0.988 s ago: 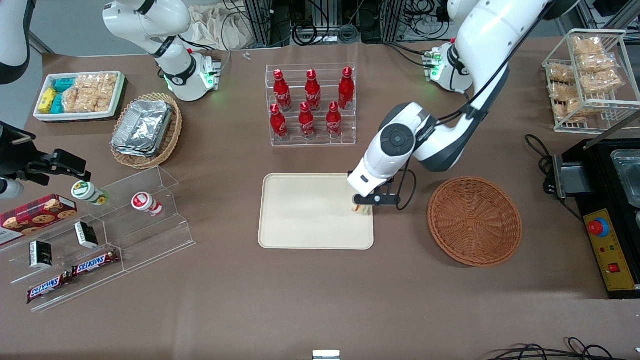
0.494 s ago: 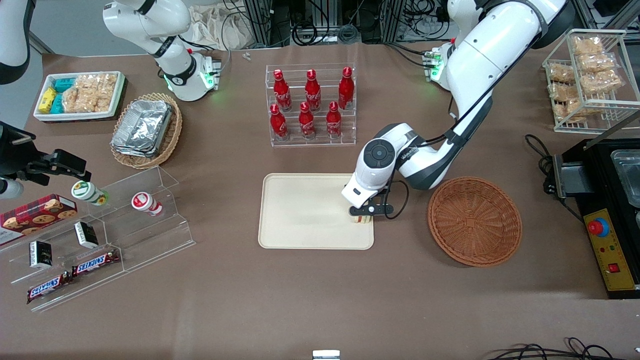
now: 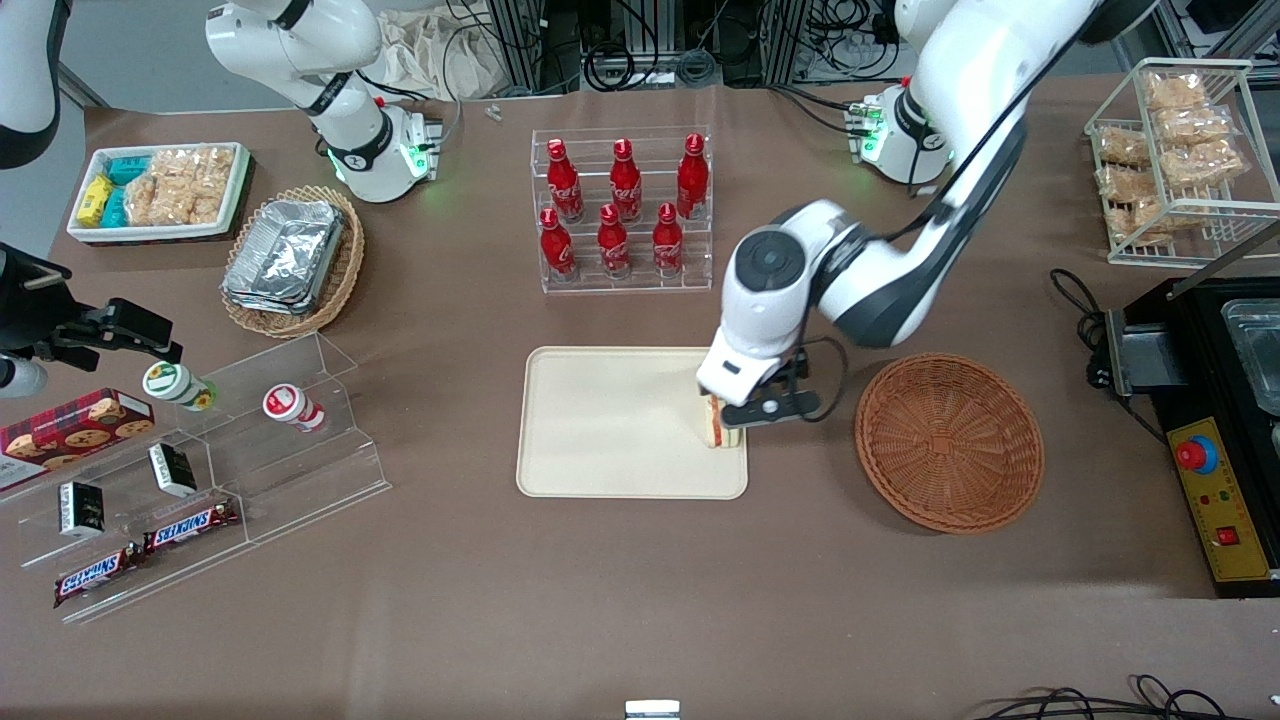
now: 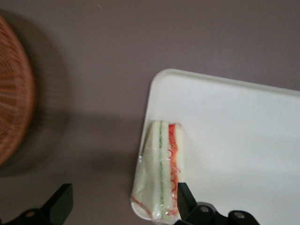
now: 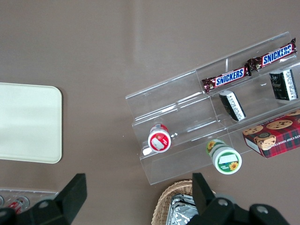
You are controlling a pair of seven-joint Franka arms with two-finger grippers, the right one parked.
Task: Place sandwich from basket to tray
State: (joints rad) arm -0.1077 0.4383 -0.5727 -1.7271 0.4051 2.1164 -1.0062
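Observation:
The sandwich [image 3: 717, 427], a wrapped white wedge with green and orange-red filling lines, lies on the cream tray [image 3: 610, 425] at the tray's edge nearest the basket. The left arm's gripper [image 3: 748, 410] hangs just above it, open and empty. In the left wrist view the sandwich [image 4: 162, 171] lies between the spread fingers of the gripper [image 4: 123, 207], close beside one finger [image 4: 184, 199], its wrapper reaching the tray's rim [image 4: 149, 101]. The round reddish-brown wicker basket [image 3: 949, 441] stands empty beside the tray, toward the working arm's end; its rim also shows in the wrist view [image 4: 13, 117].
A clear rack of red bottles [image 3: 622, 210] stands farther from the front camera than the tray. Toward the parked arm's end are a stepped acrylic shelf with snacks [image 3: 190, 470], a tan basket of foil containers [image 3: 292, 260] and a white snack bin [image 3: 160, 190]. A wire rack [image 3: 1180, 160] and black appliance [image 3: 1210, 420] stand at the working arm's end.
The gripper, already low over the tray with the sandwich, let it go and rose again. The sandwich now lies free on the tray.

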